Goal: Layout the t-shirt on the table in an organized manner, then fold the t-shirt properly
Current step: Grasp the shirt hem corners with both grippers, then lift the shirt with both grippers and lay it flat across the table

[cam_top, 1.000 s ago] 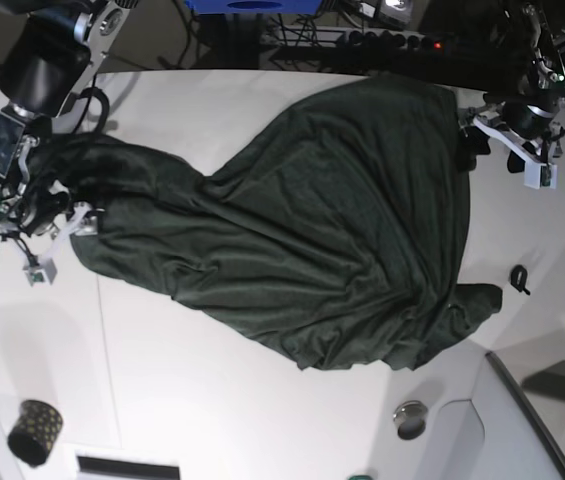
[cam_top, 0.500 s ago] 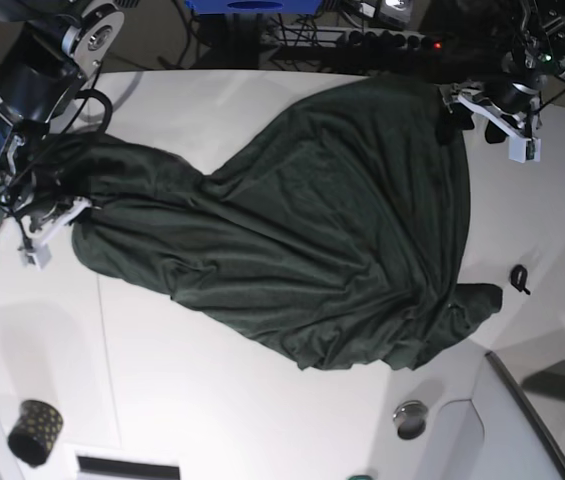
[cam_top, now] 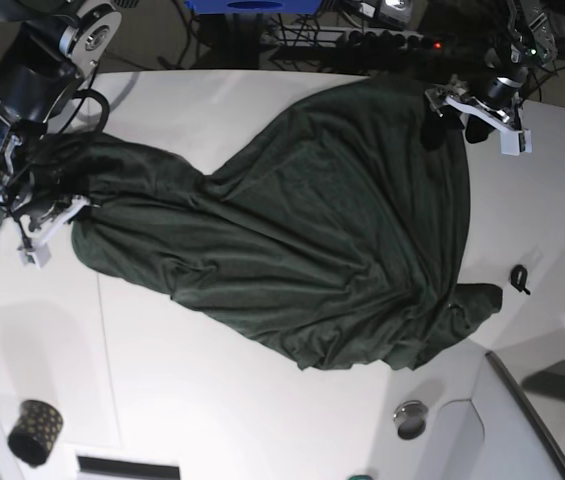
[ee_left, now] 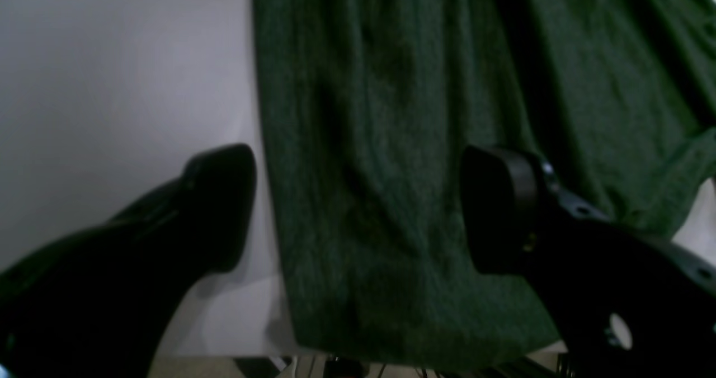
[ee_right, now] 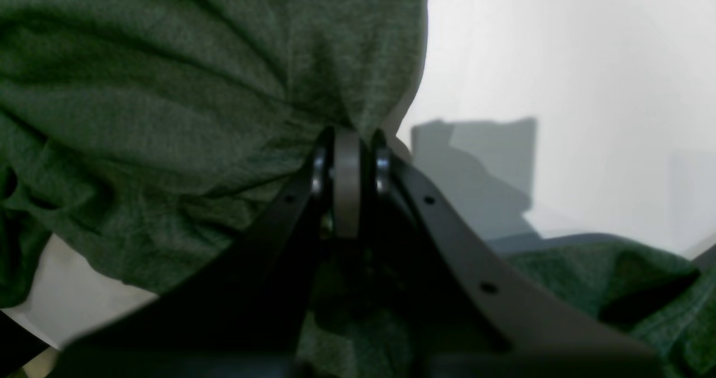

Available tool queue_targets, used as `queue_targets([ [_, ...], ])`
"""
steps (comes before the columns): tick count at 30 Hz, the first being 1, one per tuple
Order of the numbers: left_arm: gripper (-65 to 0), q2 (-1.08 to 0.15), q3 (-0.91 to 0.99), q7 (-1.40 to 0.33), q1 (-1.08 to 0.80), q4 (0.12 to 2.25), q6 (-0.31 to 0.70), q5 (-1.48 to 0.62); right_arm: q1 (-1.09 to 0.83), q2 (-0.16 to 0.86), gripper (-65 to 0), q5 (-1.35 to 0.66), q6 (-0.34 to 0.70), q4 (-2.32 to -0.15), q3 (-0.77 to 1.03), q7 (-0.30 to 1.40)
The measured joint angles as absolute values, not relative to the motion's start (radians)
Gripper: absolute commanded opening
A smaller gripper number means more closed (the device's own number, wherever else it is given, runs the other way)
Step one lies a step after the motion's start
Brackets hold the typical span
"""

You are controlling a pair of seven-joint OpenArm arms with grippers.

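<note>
The dark green t-shirt [cam_top: 332,240] lies rumpled across the middle of the white table [cam_top: 192,390]. At the left of the base view my right gripper [cam_top: 52,210] is shut on a bunched edge of the t-shirt [ee_right: 196,87]; the right wrist view shows the right gripper [ee_right: 347,140] pinching the cloth just above the table [ee_right: 559,59]. My left gripper [cam_top: 454,126] hovers open at the shirt's far right corner. In the left wrist view the left gripper [ee_left: 358,204] straddles a flat edge of the t-shirt [ee_left: 380,143], one finger over bare table [ee_left: 112,87].
A small black gold-dotted cup [cam_top: 34,432] stands at the near left. A little black clip [cam_top: 519,278] lies right of the shirt, and a round metal fitting [cam_top: 411,418] sits near the front. The table's far edge [cam_top: 262,72] borders dark cables and equipment.
My right gripper has shut on the shirt's left edge. My left gripper, still open, has moved left and toward the far edge, over the shirt's corner.
</note>
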State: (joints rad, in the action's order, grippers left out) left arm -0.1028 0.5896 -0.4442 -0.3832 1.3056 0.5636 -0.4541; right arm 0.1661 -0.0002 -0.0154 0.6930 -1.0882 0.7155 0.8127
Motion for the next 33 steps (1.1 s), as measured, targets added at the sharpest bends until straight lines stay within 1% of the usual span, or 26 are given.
queue_targets([
  [4,-10.2,-0.102,0.58,-0.44,-0.381,1.301,0.565,-0.454,0.165,0.0,-64.5,-0.016,0.693,-1.088,0.715,0.812],
  [7,-10.4,-0.099,0.525,-0.411,-0.35,1.279,0.558,-0.459,0.165,0.0,-64.5,-0.016,0.693,-1.088,0.715,0.813],
  [8,-10.9,-0.094,0.503,-0.402,-0.333,1.266,0.559,-0.466,0.165,0.0,-64.5,-0.016,0.693,-1.088,0.715,0.813],
  [9,-13.8,-0.089,0.478,-0.395,-0.317,1.251,0.563,-0.476,0.165,0.0,-64.5,-0.016,0.693,-1.088,0.715,0.813],
  [10,-19.1,-0.086,0.46,-0.387,-0.3,1.226,0.577,-0.481,0.165,0.0,-64.5,-0.016,0.693,-1.088,0.715,0.813],
  [11,-27.0,-0.084,0.451,-0.378,-0.283,1.193,0.588,-0.498,0.165,0.0,-64.5,-0.016,0.693,-1.088,0.715,0.813],
  [12,-37.5,-0.081,0.448,-0.372,-0.266,1.155,0.598,-0.515,0.165,0.0,-64.5,-0.016,0.693,-1.088,0.715,0.813],
  [14,-65.0,-0.083,0.453,-0.369,-0.223,1.067,0.605,-0.531,0.165,0.0,-64.5,-0.015,0.693,-1.089,0.715,0.814],
  [16,-65.0,-0.089,0.45,-0.376,-0.182,1.005,0.635,-0.549,0.159,-0.002,-64.5,-0.004,0.694,-1.115,0.711,0.826],
  [18,-65.0,-0.089,0.443,-0.405,-0.144,0.995,0.634,-0.527,0.141,-0.006,-64.5,0.022,0.696,-1.172,0.707,0.869],
  [20,-65.0,-0.091,0.441,-0.503,-0.113,1.024,0.62,-0.517,0.121,-0.003,-64.5,0.038,0.697,-1.255,0.692,0.922],
  [22,-65.0,-0.11,0.438,-0.657,-0.097,1.122,0.597,-0.468,0.114,0.0,-64.5,0.035,0.697,-1.347,0.679,0.952],
  [24,-65.0,-0.127,0.443,-0.766,-0.095,1.24,0.539,-0.402,0.118,0.006,-64.5,0.028,0.696,-1.45,0.674,0.981],
  [25,-65.0,-0.143,0.444,-0.812,-0.104,1.306,0.527,-0.383,0.12,0.011,-64.5,0.022,0.695,-1.496,0.674,0.998],
  [26,-65.0,-0.162,0.447,-0.852,-0.113,1.368,0.538,-0.392,0.12,0.014,-64.5,0.016,0.696,-1.532,0.674,1.024],
  [30,-65.0,-0.201,0.442,-0.969,-0.06,1.541,0.542,-0.403,0.089,0.01,-64.5,0.026,0.697,-1.632,0.674,1.137],
  [33,-65.0,-0.229,0.438,-0.995,-0.06,1.615,0.549,-0.421,0.041,0.009,-64.5,0.018,0.696,-1.708,0.674,1.166],
])
